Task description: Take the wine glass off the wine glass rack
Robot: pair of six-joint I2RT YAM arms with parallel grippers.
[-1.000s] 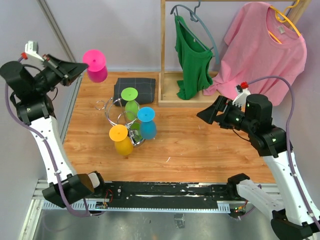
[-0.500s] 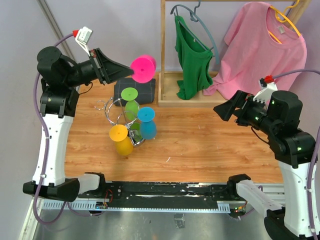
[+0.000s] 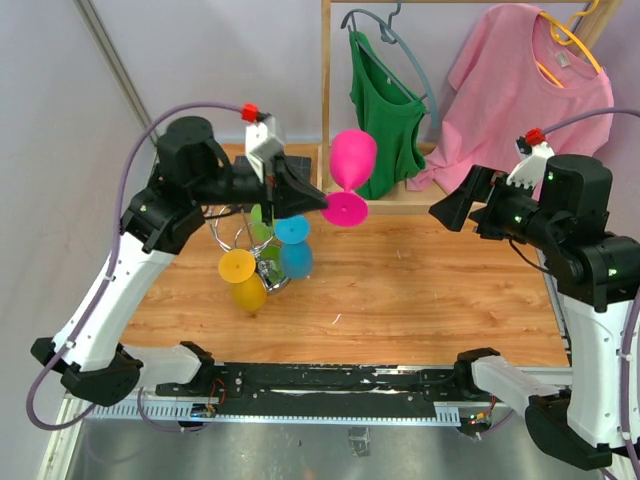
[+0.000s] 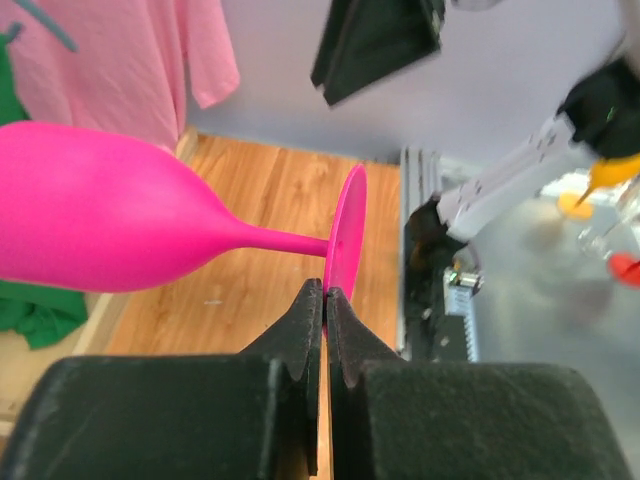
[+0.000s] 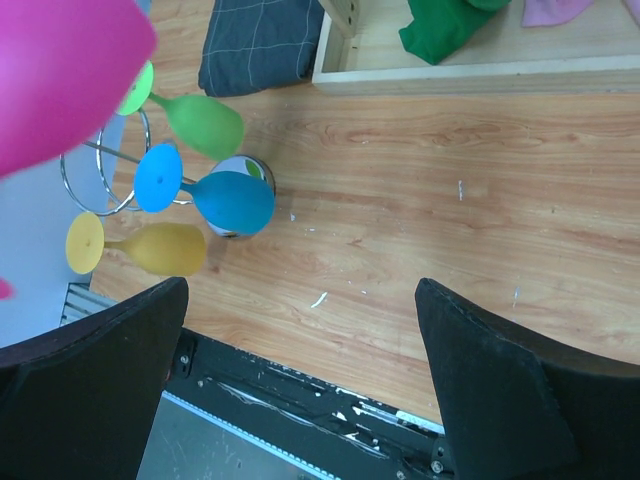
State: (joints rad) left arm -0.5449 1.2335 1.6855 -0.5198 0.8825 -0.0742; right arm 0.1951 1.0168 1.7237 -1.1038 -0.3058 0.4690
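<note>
Before lilac wall (image 3: 220,50), wooden tabletop (image 3: 420,290), wire rack (image 3: 268,274)

Pale lilac wall (image 3: 200,60) behind a wood-plank table (image 3: 420,300) (white flecks)

**Colours and patterns across the tabletop.**
Magenta-pink plastic wine glass (image 3: 352,165); lime-green plastic wine glass (image 5: 205,122), blue plastic wine glass (image 5: 235,200) and yellow plastic wine glass (image 5: 165,248); silver wire wine glass rack (image 5: 250,166); dark grey folded cloth (image 5: 262,45), thin pale check; plain green top (image 3: 385,115); plain pink T-shirt (image 3: 530,100); brown wood-grain tabletop (image 3: 420,290); matte black left gripper (image 4: 324,300).
</note>
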